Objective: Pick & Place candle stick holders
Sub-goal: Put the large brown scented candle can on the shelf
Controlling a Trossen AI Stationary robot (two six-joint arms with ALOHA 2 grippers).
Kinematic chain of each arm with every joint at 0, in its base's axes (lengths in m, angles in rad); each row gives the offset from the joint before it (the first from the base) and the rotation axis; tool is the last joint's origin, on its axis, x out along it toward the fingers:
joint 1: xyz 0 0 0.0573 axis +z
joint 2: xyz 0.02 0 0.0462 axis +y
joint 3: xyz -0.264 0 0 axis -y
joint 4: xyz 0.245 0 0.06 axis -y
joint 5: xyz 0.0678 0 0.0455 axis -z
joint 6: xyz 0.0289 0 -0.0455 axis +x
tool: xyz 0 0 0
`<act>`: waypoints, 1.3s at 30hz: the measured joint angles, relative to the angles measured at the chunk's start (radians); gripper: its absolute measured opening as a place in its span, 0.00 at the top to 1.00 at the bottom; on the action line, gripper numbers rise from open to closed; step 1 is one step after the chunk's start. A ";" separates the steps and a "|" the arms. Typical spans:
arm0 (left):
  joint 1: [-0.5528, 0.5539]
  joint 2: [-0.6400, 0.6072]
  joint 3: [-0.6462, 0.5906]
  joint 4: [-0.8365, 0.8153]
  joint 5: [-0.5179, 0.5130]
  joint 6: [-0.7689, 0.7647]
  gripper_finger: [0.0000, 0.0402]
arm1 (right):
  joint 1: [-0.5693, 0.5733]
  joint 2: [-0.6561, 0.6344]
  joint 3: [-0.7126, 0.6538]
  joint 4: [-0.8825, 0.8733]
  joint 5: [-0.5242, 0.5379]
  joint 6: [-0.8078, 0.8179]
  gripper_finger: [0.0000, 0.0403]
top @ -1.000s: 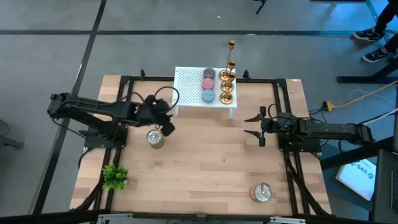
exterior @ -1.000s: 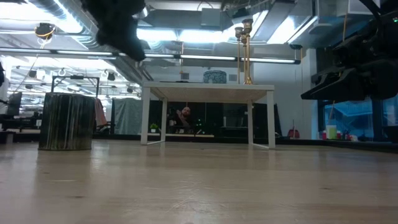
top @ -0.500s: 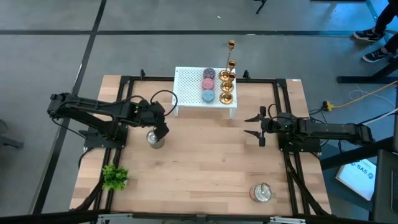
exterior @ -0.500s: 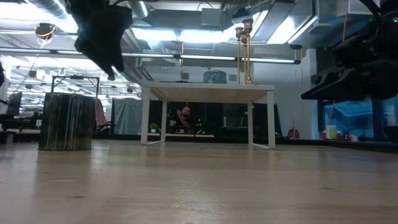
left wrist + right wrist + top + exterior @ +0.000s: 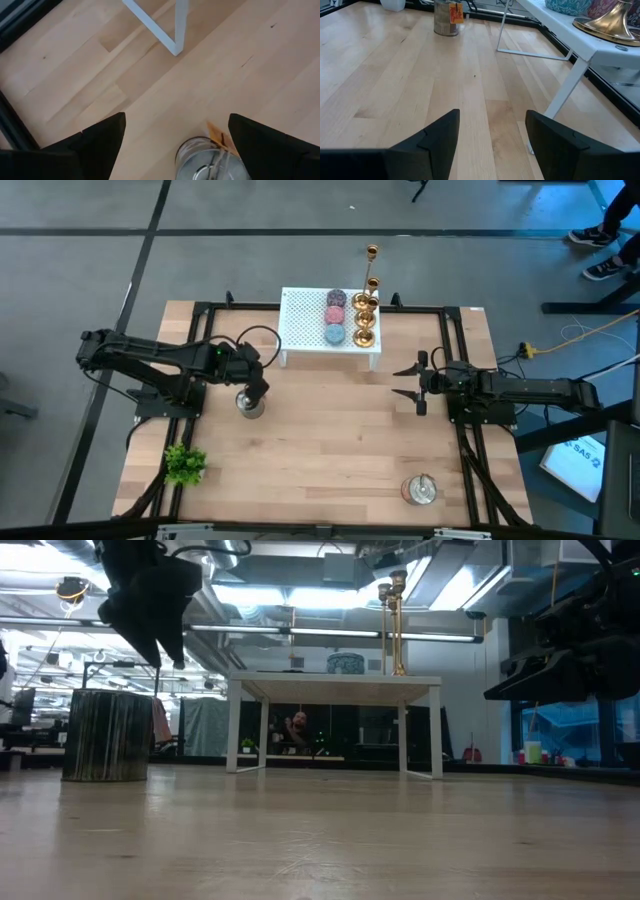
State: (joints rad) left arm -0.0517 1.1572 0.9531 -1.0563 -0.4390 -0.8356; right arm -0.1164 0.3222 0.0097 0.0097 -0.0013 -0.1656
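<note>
Several gold candle stick holders [image 5: 365,315] stand by their round bases on the right end of a small white stand [image 5: 300,330] at the table's far edge. In the low view they [image 5: 392,620] rise above the stand's top. My left gripper [image 5: 255,387] hangs open just above a silver tin [image 5: 250,403], which shows below and between its fingers in the left wrist view [image 5: 210,160]. My right gripper [image 5: 408,380] waits open right of the stand, level above the table, with one holder's base [image 5: 605,22] ahead of it.
Pink, blue and purple discs [image 5: 335,317] lie on the stand beside the holders. The stand's white legs [image 5: 565,90] reach down to the table. A second tin [image 5: 420,490] stands near the front right, and a small green plant [image 5: 185,465] at the front left.
My left gripper has opened while moving toward the table's left edge and slightly down, ending over the silver tin. The tin and the holders have stayed where they were.
</note>
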 joint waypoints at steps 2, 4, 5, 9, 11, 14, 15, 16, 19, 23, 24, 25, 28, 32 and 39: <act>0.000 0.000 0.000 0.009 0.000 0.000 0.12 | 0.000 0.000 0.000 0.000 0.000 0.000 0.42; 0.000 0.000 0.000 0.010 0.000 0.001 0.12 | 0.000 0.000 0.000 0.000 0.000 0.000 0.42; 0.000 0.000 0.000 0.011 -0.001 0.008 0.12 | 0.000 0.000 0.000 0.000 0.000 0.000 0.42; 0.001 0.000 0.000 0.038 -0.011 0.052 0.12 | 0.000 0.000 0.000 0.000 0.000 0.000 0.42; 0.001 0.000 0.000 0.040 0.011 0.068 0.12 | 0.000 0.000 0.000 0.000 0.000 0.000 0.42; 0.001 0.000 0.000 0.041 0.078 0.078 0.12 | 0.000 0.000 0.000 0.000 0.000 0.000 0.42; 0.001 0.000 0.000 0.040 0.105 0.083 0.12 | 0.000 0.000 0.000 0.000 0.000 0.000 0.42; 0.001 0.000 0.000 0.035 0.121 0.083 0.12 | 0.000 0.000 0.000 0.000 0.000 0.000 0.42; 0.001 0.000 0.000 -0.023 0.142 0.067 0.12 | 0.000 0.000 0.000 0.000 0.000 0.000 0.42; 0.001 0.000 0.000 -0.004 0.246 0.109 0.07 | 0.000 0.000 0.000 0.000 0.000 0.000 0.42; 0.000 0.000 0.000 -0.015 0.265 0.119 0.04 | 0.000 0.000 0.000 0.000 0.000 0.000 0.42; 0.000 0.000 0.000 -0.028 0.278 0.121 0.02 | 0.000 0.000 0.000 0.000 0.000 0.000 0.42; 0.001 0.000 0.000 -0.040 0.290 0.098 0.01 | 0.000 0.000 0.000 0.000 0.000 0.000 0.42; 0.001 0.001 0.000 -0.044 0.303 0.090 0.01 | 0.000 0.000 0.000 0.000 0.000 0.000 0.42; 0.004 0.040 -0.055 -0.063 0.335 0.082 0.00 | 0.000 0.000 0.000 0.000 0.000 0.000 0.42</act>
State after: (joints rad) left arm -0.0477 1.1970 0.8986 -1.1190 -0.1037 -0.7540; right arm -0.1162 0.3222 0.0097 0.0093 -0.0017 -0.1657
